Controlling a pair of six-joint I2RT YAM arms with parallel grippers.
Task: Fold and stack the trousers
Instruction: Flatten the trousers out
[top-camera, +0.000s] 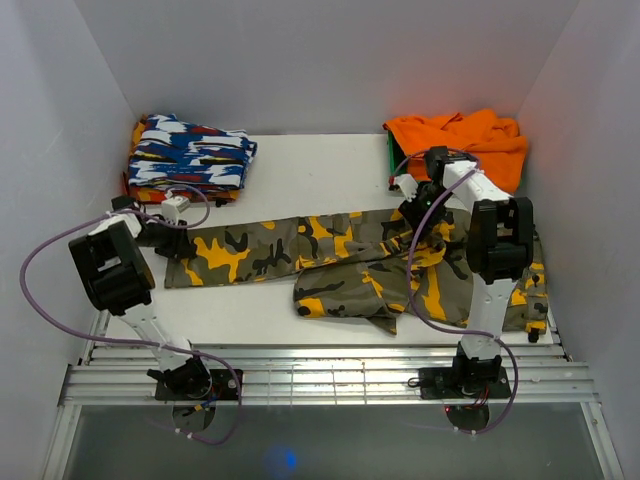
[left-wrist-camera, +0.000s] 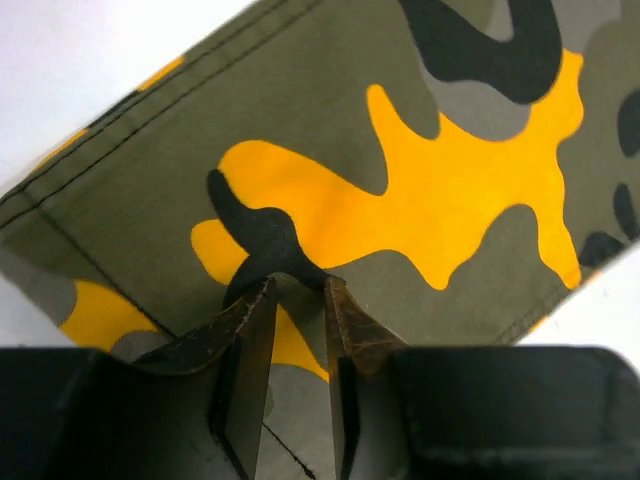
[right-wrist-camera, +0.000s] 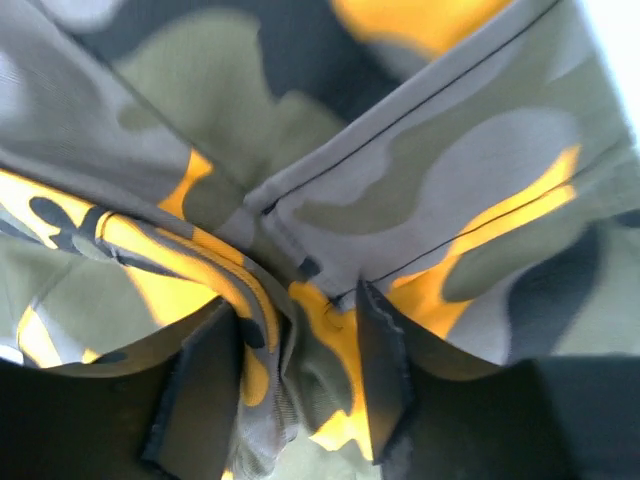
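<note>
Trousers lying lengthwise left-right across table, one leg's hem pointing left

top view overhead; 2 wrist views close on trousers

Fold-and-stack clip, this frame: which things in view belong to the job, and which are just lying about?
Part of the job:
- camouflage trousers, spread out lengthwise
- left tool, at the hem of one leg
- right tool, over bunched trouser cloth
- stack with folded blue-white-red garment, far left corner

Just lying about:
- orange cloth, far right corner
</note>
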